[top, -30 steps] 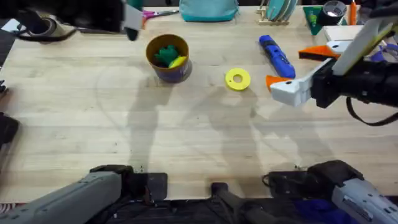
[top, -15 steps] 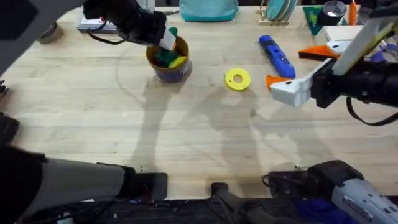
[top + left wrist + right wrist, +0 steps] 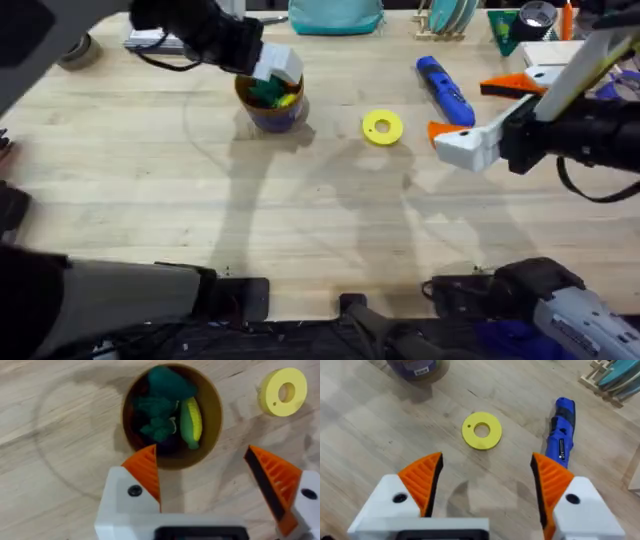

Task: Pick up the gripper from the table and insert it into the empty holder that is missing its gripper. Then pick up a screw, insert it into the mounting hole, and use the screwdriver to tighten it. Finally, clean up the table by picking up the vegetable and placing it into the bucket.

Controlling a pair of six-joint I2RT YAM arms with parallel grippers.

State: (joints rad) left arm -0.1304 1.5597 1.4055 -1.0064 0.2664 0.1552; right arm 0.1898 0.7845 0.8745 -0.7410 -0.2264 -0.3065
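My left gripper [image 3: 272, 68] [image 3: 201, 451] hovers open just above the bucket [image 3: 272, 112] [image 3: 215, 420], with nothing between its orange pads. Inside the bucket lies the dark green vegetable [image 3: 167, 382], beside a leafy green toy [image 3: 156, 425] and a yellow toy [image 3: 191, 421]. At mid right, my right gripper [image 3: 450, 140] [image 3: 486, 457] stands open and empty above the table. The blue screwdriver [image 3: 445, 88] [image 3: 560, 435] lies just beyond it. An orange finger of my right gripper sits on its white mount [image 3: 548, 74] at the far right, partly behind my right arm.
A flat yellow ring [image 3: 382, 127] [image 3: 481, 430] lies between the bucket and the screwdriver. A teal bag [image 3: 335, 15], a dish rack [image 3: 448, 18] and boxes line the back edge. A tape roll [image 3: 78, 48] sits at the back left.
My left gripper swung in from the back left to above the bucket. A green bit showed at its fingers half a second ago; now they are empty. The right arm has not moved.
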